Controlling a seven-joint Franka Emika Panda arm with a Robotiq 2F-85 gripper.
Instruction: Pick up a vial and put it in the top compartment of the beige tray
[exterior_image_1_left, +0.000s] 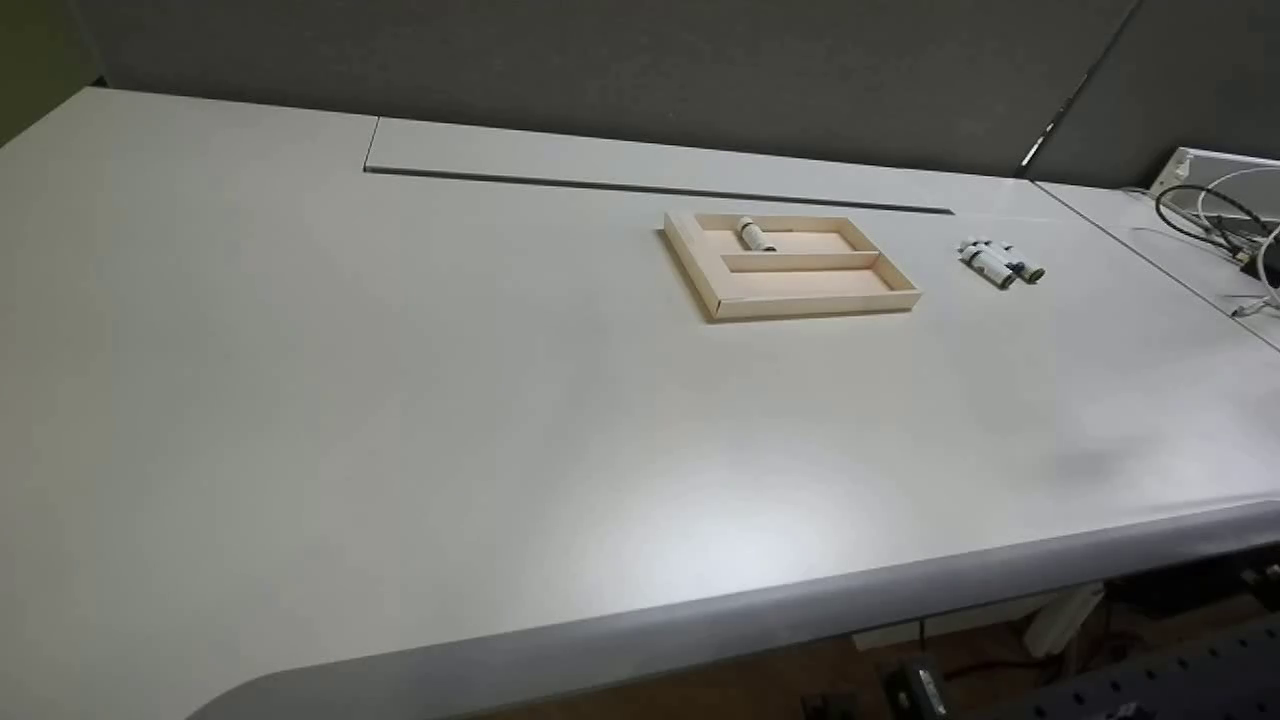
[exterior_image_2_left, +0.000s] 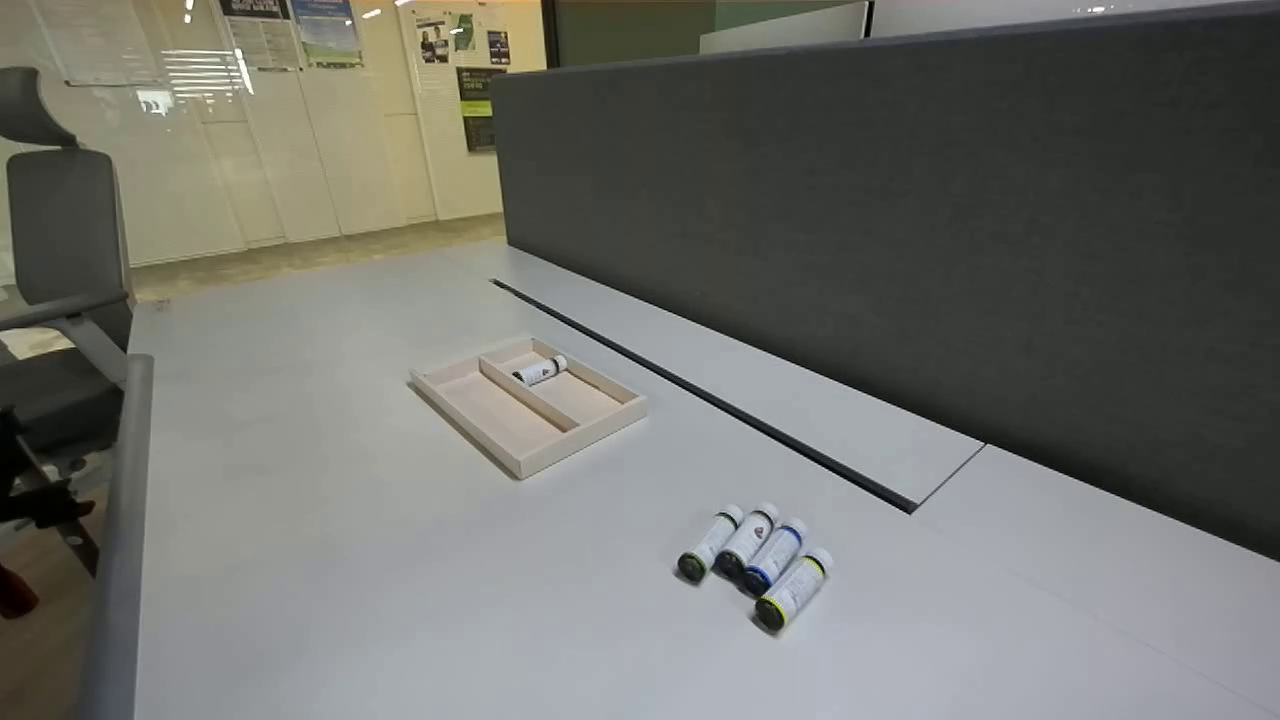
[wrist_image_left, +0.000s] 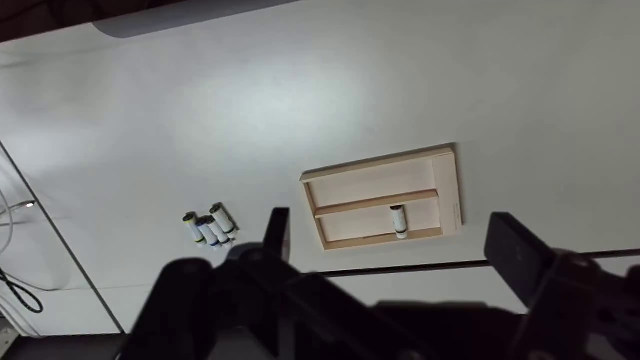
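White cylindrical vial (exterior_image_2_left: 541, 371) lies in beige wooden tray (exterior_image_1_left: 815, 304), compartment (wrist_image_left: 357, 224) nearer white surface's (exterior_image_1_left: 420, 420) back edge; we judge placing done, nothing left. Black two-fingered hand (wrist_image_left: 392, 241) spread, empty.

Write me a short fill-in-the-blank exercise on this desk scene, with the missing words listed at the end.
Outside the beige rectangular wooden tray, the number of white cylindrical vials with dark ends on the pale tabletop is ____.
The number of such vials inside the tray is ____.
Farthest from the tray, a loose vial has a band coloured ____.
In the wrist view, the black two-fingered gripper is not shut but ____.

Missing words: four; one; yellow; open.
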